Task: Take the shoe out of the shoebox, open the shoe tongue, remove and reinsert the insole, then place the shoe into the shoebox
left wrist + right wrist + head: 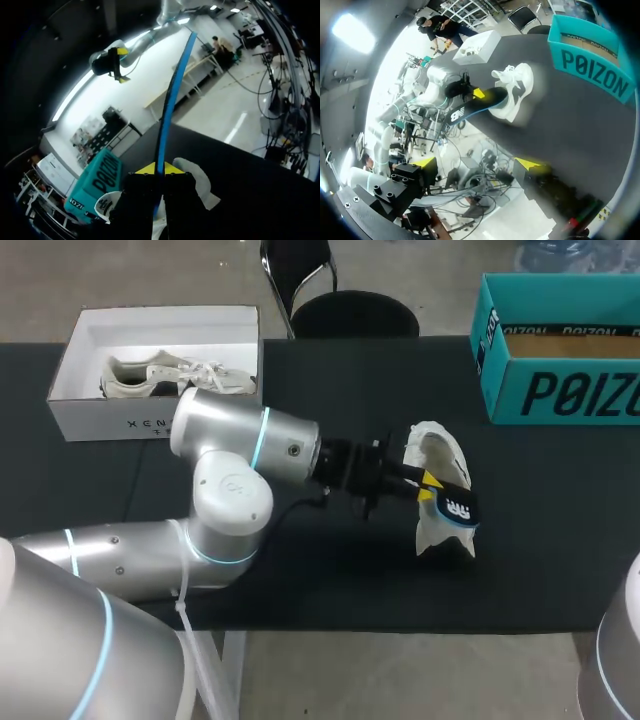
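insole (457, 506) is pinched in the left gripper (428, 488), above the shoe (437, 448) — lowering it in is needed next; right gripper (477, 163) spread wide.

The silver left arm (240, 455) enters from the lower left with its elbow bent and its wrist level past the middle. Its yellow-tipped tool (428, 486) is clamped on a dark, blue-edged insole (457, 506). The right arm (612, 660) shows only at the corner, and its tool (477, 164) has its fingers spread wide.
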`<state>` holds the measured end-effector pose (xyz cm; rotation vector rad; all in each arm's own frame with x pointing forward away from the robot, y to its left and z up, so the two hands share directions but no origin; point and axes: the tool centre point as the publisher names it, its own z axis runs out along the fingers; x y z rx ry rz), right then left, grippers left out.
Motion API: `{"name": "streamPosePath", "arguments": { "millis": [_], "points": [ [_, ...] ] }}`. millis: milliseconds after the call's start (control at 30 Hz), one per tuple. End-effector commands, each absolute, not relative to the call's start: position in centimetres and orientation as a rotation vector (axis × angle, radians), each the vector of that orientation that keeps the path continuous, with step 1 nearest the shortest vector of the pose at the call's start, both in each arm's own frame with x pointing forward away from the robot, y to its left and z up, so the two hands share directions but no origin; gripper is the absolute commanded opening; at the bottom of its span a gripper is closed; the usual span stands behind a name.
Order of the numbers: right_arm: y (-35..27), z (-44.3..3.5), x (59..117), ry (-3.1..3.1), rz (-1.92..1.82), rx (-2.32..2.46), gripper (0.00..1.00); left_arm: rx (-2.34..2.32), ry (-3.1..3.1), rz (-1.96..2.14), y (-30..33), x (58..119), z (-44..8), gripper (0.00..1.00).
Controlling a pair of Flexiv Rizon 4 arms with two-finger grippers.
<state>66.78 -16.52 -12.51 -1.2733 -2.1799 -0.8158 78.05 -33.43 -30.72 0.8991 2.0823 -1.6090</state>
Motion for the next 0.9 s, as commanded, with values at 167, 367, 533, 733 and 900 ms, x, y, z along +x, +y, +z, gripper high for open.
{"name": "streamPosePath", "arguments": {
  "millis": [167,367,533,733,900],
  "points": [
    [-16.5,-12.5,66.7,-2.181,-0.815,-1.277,1.0,0.874,2.046,-1.648,-35.1,79.9,-33.1,0.0],
    [-16.5,-12.5,66.7,-2.181,-0.815,-1.277,1.0,0.878,2.014,-1.645,-36.3,81.1,-34.0,0.0],
    [-16.5,-12.5,66.7,-2.181,-0.815,-1.277,1.0,0.864,2.037,-1.592,-35.9,82.5,-34.9,0.0],
    [-16.5,-12.5,66.7,-2.181,-0.815,-1.277,1.0,0.852,2.058,-1.521,-35.7,83.9,-35.0,0.0],
    [-16.5,-12.5,66.7,-2.181,-0.815,-1.277,1.0,0.871,2.063,-1.51,-36.1,84.0,-34.2,0.84]
  ]
}}
